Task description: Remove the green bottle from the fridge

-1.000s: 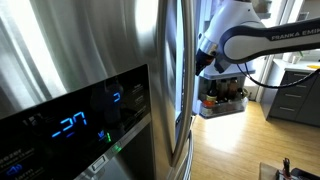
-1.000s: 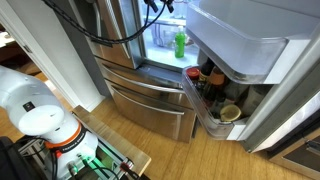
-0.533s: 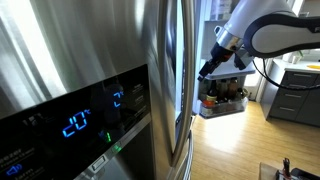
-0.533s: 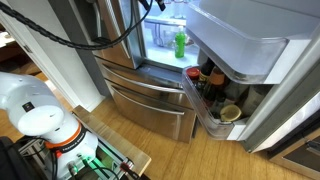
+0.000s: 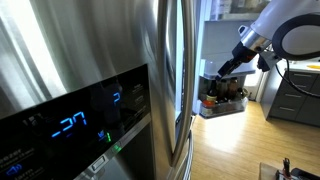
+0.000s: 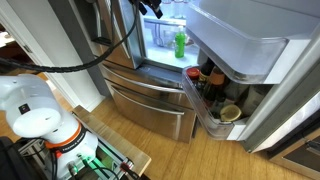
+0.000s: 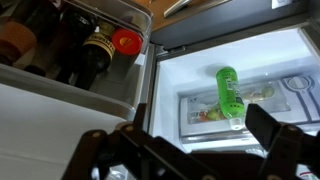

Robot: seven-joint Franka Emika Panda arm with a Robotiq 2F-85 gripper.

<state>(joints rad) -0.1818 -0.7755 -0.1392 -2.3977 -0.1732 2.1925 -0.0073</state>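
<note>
The green bottle [image 6: 180,45] stands on a lit shelf inside the open fridge [image 6: 140,100]. In the wrist view the green bottle [image 7: 229,92] shows with its whitish top toward my fingers, above a glass shelf in the fridge [image 7: 190,70]. My gripper [image 7: 190,150] is open and empty, and its two dark fingers frame the shelf short of the bottle. In an exterior view my gripper [image 6: 152,8] hangs up and to the side of the bottle. In an exterior view my gripper [image 5: 226,70] is beyond the steel fridge door [image 5: 80,60].
The open door's bin [image 6: 215,105] holds dark brown bottles and jars, one with a red cap [image 7: 126,41]. The bin also shows in an exterior view [image 5: 222,100]. A white door shelf [image 6: 240,35] juts out above it. A dark grey cabinet [image 5: 298,100] stands on the wood floor.
In an exterior view my arm has swung away from the fridge door's edge, to the right in the picture. The gripper stays open. The green bottle has not moved.
</note>
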